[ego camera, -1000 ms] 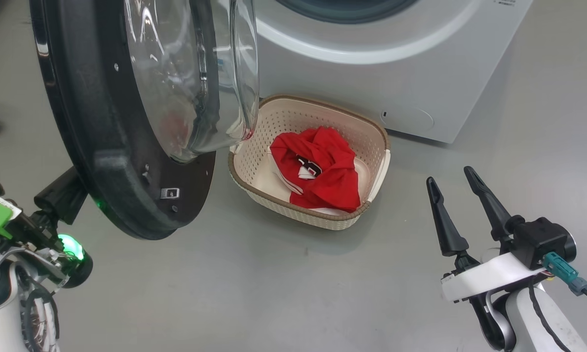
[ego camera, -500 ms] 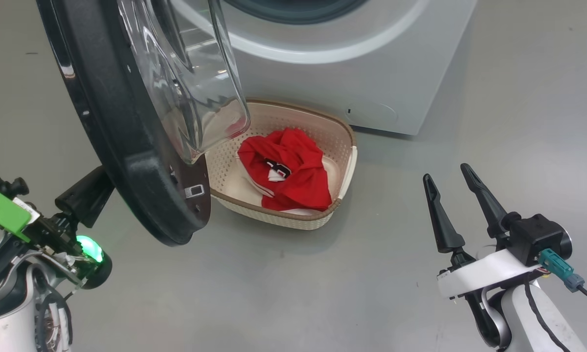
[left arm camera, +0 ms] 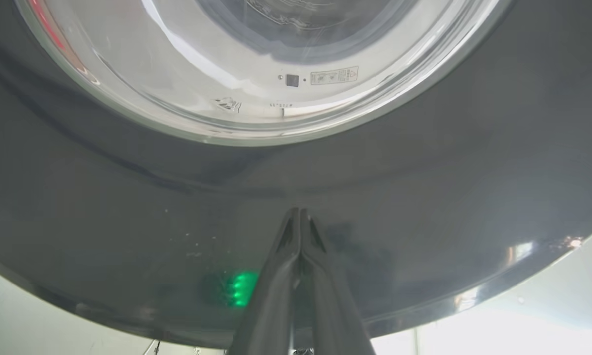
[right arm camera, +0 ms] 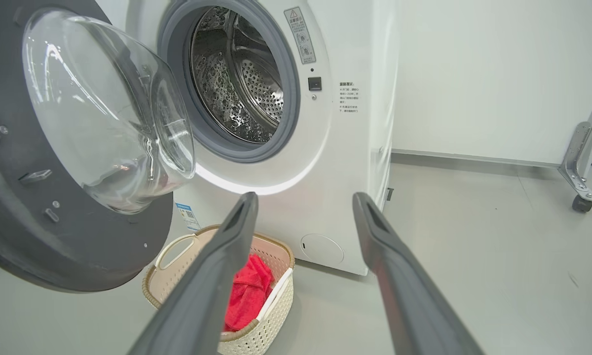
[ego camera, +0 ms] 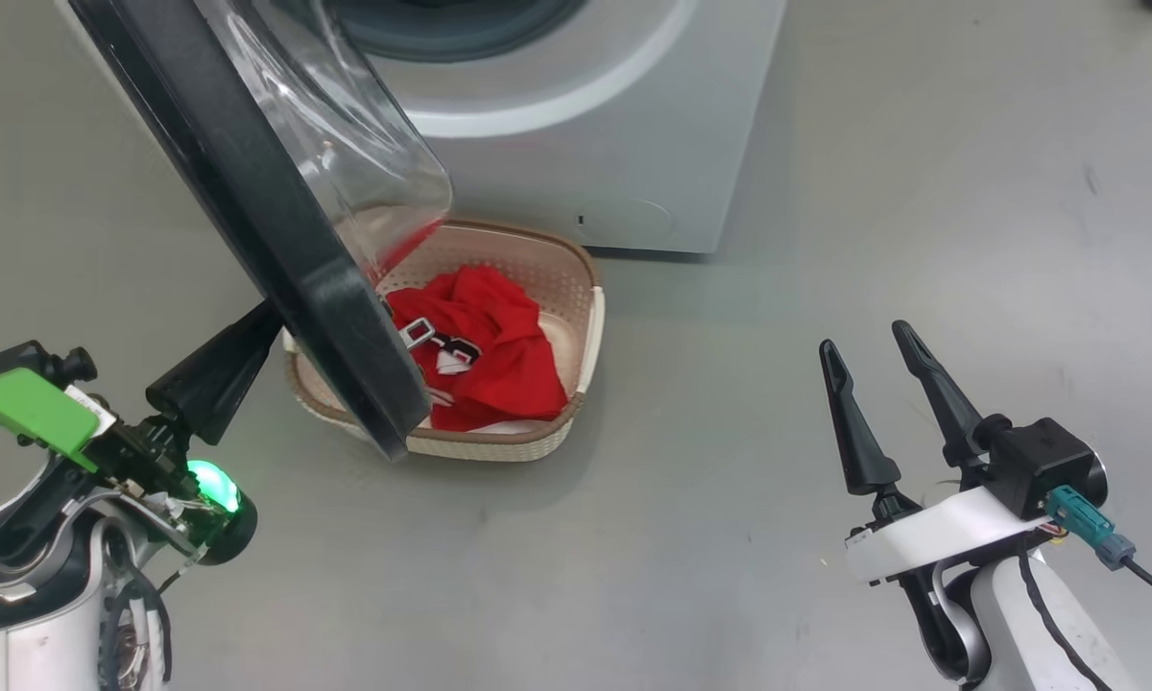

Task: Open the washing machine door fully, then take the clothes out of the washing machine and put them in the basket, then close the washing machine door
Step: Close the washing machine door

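Observation:
The washing machine [ego camera: 586,125] stands with its steel drum [right arm camera: 237,84] showing no clothes inside. The washing machine door [ego camera: 278,221] is half open, its black rim edge-on above the basket [ego camera: 590,288] and its glass bowl [ego camera: 365,163] facing the machine. The red clothes [ego camera: 485,360] lie in the cream basket on the floor before the machine. My left gripper [left arm camera: 299,213] is shut, with nothing held, its tips against the door's glossy outer face [left arm camera: 424,197]. My right gripper [ego camera: 862,338] hovers open and empty over the floor, right of the basket.
Grey floor stretches to the right of the machine. A metal frame leg on a caster [right arm camera: 579,167] stands by the far wall. The round lower flap [ego camera: 624,216] sits just behind the basket.
The door has swung toward the machine, with my shut left gripper following against its outer face. The head camera has turned, shifting the whole view left. The right gripper stays open.

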`<state>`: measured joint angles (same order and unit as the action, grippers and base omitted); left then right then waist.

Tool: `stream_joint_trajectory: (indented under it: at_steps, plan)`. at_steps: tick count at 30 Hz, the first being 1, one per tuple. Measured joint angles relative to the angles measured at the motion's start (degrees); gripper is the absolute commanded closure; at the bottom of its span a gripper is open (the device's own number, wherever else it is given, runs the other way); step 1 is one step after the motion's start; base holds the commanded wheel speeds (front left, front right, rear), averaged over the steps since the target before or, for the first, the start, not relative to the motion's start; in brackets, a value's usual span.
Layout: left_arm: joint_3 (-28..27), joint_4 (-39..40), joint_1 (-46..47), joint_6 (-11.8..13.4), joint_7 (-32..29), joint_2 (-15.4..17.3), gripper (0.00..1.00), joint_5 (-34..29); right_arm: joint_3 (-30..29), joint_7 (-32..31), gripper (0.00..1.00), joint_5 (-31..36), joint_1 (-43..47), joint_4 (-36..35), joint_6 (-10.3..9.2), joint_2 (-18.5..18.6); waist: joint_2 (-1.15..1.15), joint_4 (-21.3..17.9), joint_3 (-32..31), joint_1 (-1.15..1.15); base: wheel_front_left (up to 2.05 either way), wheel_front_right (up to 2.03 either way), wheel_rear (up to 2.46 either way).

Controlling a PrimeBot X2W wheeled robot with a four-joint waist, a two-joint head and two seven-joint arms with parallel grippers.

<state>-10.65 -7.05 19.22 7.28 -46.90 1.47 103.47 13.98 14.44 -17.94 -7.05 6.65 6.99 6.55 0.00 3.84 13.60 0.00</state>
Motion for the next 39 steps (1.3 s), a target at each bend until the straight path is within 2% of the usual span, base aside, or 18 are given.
stream_joint_trajectory:
  at_steps: [8, 22, 39]
  plan:
    - [1.77, -1.35, -0.16, 0.00, 3.94, 0.01, 1.00, 0.09, 0.43, 0.00, 0.00, -0.22, -0.02, 0.56, 0.00, -0.90, 0.00, -5.57, -0.08, 0.00, 0.00, 0.00, 0.00]
    - [0.47, -1.93, 0.47, 0.00, 12.47, 0.03, 1.00, 2.43, 0.53, 0.00, 0.00, -0.69, -0.06, 1.08, 0.00, -1.51, 0.00, -15.22, 0.14, 0.00, 0.00, 0.00, 0.00]
    - [0.23, -2.87, 5.89, 0.01, 22.40, 0.04, 1.00, 2.81, -0.53, 0.00, 0.00, -1.52, -0.71, 1.07, 0.00, -2.77, 0.00, -24.15, 1.65, 0.00, 0.00, 0.00, 0.00]
